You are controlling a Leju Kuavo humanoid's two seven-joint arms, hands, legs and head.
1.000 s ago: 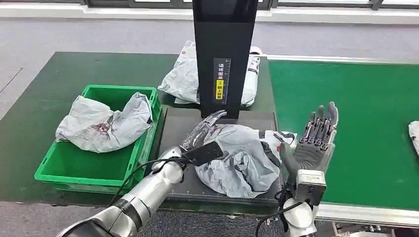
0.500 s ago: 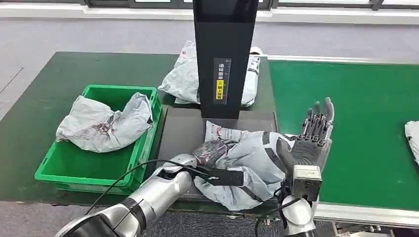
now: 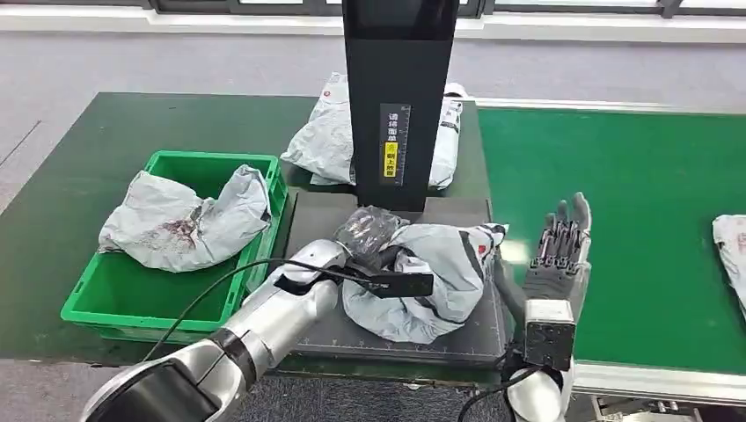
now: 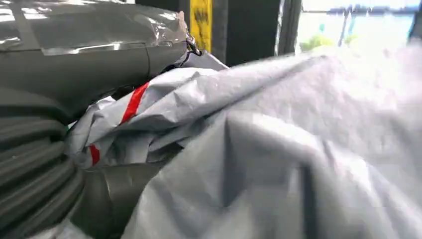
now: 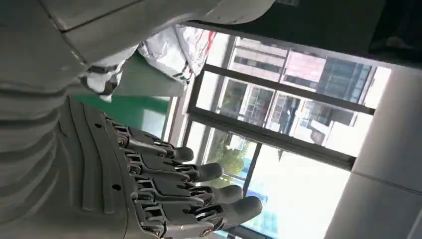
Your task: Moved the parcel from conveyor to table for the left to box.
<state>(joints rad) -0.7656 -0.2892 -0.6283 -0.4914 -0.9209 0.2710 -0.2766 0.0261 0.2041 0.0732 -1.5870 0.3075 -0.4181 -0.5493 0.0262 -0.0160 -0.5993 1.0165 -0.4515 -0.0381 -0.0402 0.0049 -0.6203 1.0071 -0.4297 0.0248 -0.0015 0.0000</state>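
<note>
A crumpled grey parcel [image 3: 428, 283] with red stripes lies on the black scanner platform [image 3: 398, 338] in front of the black post. My left hand [image 3: 368, 236], in a clear plastic cover, grips the parcel's left upper fold. The left wrist view shows the thick thumb [image 4: 94, 55] pressed over the bunched parcel [image 4: 278, 149]. My right hand [image 3: 556, 255] stands upright just right of the parcel, at the platform's edge, fingers straight and apart, holding nothing. In the right wrist view the right hand [image 5: 164, 189] has its fingers stretched out.
A green bin [image 3: 104, 300] at the left holds another grey parcel [image 3: 180, 222]. A third parcel [image 3: 323, 134] lies behind the black post [image 3: 398, 97]. The green conveyor [image 3: 633, 193] runs along the right, with a parcel [image 3: 731, 244] at its far right edge.
My left hand has reached over the parcel and taken hold of it. The right hand has sunk slightly. The conveyor parcel has crept further in.
</note>
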